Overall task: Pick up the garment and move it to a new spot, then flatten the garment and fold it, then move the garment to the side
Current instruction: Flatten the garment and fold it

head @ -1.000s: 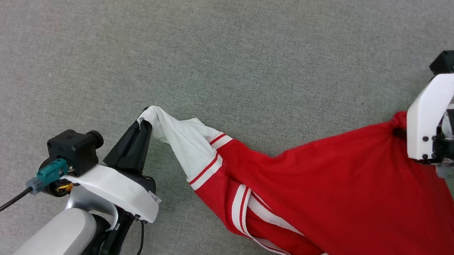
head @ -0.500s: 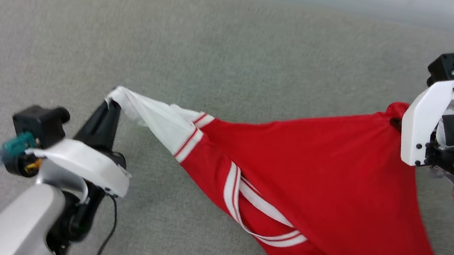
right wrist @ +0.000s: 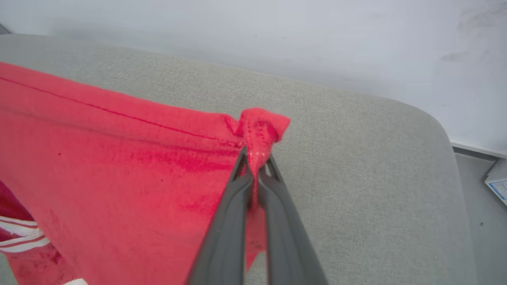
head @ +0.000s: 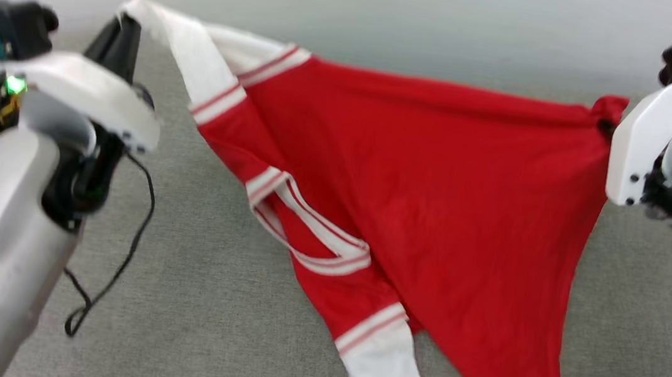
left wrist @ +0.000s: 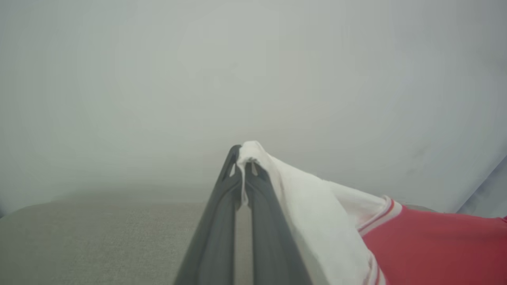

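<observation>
Shirt [head: 425, 180]: hangs spread over cushion [head: 203, 300], top near its back edge. My L claw [left wrist: 241, 158]: clamped on white sleeve tip. My R claw [right wrist: 255, 166]: clamped on red corner. Note: hold top edge taut, level, when lowering.

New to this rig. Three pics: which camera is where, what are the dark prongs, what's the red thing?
It is a two-armed robot. The wide picture comes from a camera on its head, looking down at a grey padded surface. The other two come from a camera on each wrist, looking along that arm's two dark fingers. The red thing is a jersey T-shirt with white sleeves. The left gripper is shut on the end of a white sleeve; the right gripper is shut on a red hem corner. The shirt is lifted and stretched between them, its lower part hanging toward the surface.
</observation>
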